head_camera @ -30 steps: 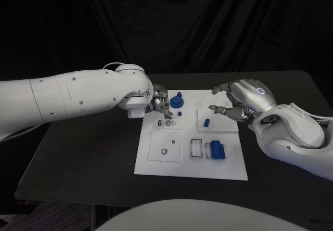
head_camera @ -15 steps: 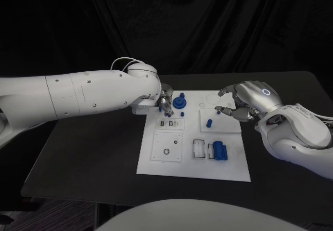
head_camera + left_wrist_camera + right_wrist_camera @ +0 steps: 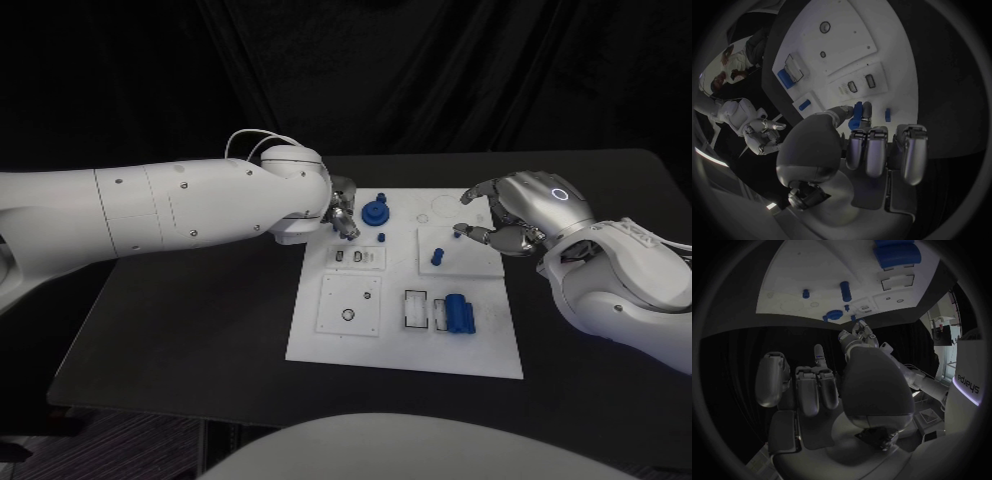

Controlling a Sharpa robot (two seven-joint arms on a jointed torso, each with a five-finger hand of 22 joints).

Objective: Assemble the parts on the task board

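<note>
The white task board (image 3: 335, 335) lies mid-table. At its far edge stands a blue round part with a peg (image 3: 376, 211). My left hand (image 3: 342, 213) is right beside it, and the left wrist view shows a small blue piece by the thumb tip. A small blue piece (image 3: 379, 238) lies just in front. My right hand (image 3: 513, 217) hovers over the board's far right corner with its fingers bent and apart, holding nothing. Near its fingertips stands a tiny blue peg (image 3: 457, 236). A taller blue peg (image 3: 434, 257) stands in the right-hand plate, and a blue block (image 3: 459, 312) lies further forward.
Raised white plates with small slots (image 3: 355, 258) and a ring hole (image 3: 346, 316) cover the board's left half. An open rectangular recess (image 3: 413, 307) lies beside the blue block. Bare black table (image 3: 173, 320) flanks the board on both sides.
My left forearm has barely moved, and its hand stays at the round part. The right hand has barely moved. The whole view shifted slightly.
</note>
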